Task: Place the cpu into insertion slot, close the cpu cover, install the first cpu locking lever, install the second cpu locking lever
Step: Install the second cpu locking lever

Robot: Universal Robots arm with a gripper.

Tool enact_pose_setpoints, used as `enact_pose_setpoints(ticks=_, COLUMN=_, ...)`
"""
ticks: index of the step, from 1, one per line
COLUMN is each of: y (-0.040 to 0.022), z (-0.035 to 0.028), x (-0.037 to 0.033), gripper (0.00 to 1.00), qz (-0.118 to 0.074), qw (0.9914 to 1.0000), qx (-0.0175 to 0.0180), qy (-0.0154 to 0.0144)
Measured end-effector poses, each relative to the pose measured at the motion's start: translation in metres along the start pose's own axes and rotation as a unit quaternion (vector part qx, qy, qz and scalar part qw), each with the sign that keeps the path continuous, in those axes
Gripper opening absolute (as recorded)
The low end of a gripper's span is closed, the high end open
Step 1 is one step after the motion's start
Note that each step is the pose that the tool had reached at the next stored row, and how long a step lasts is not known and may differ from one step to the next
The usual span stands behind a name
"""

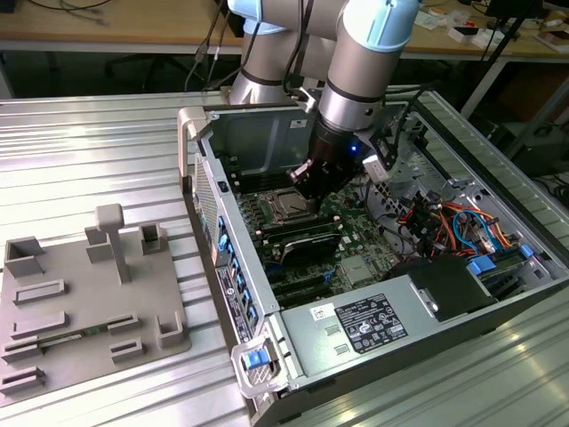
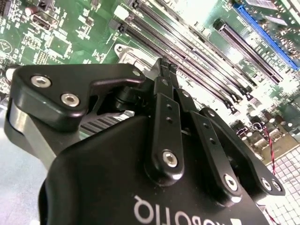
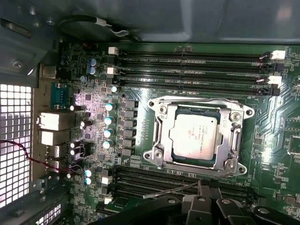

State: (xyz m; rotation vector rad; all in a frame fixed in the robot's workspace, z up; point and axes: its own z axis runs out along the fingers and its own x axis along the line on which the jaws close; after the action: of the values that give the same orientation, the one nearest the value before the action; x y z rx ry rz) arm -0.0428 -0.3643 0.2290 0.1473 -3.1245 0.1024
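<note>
Dull metal cpu, shiny metal cpu cover

Your gripper hides part of the insertion slot in the exterior view — and its own black body blocks the socket in the second wrist view.

A ribbed metal table is seen carrying an open computer case on the exterior view's right and a grey fixture tray on its left, set apart
</note>
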Motion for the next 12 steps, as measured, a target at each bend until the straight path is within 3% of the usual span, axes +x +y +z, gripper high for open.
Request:
enact_pose_setpoints(ticks=3, y=0.0009, z=0.0023, x=0.0079, gripper=0.11, qz=0.001, qw=1.00000, qx=0.0007, qy=0.0001)
enact_pose_setpoints(ticks=7, y=0.0031, z=0.0067, x=0.0286, gripper=0.11, qz=0.001, qw=1.00000, qx=0.0007, qy=0.0001)
enact_pose_setpoints(ticks=12, y=0.0046, z=0.0099, x=0.0422, gripper=0.11, qz=0.001, qw=1.00000, qx=0.0007, qy=0.0001)
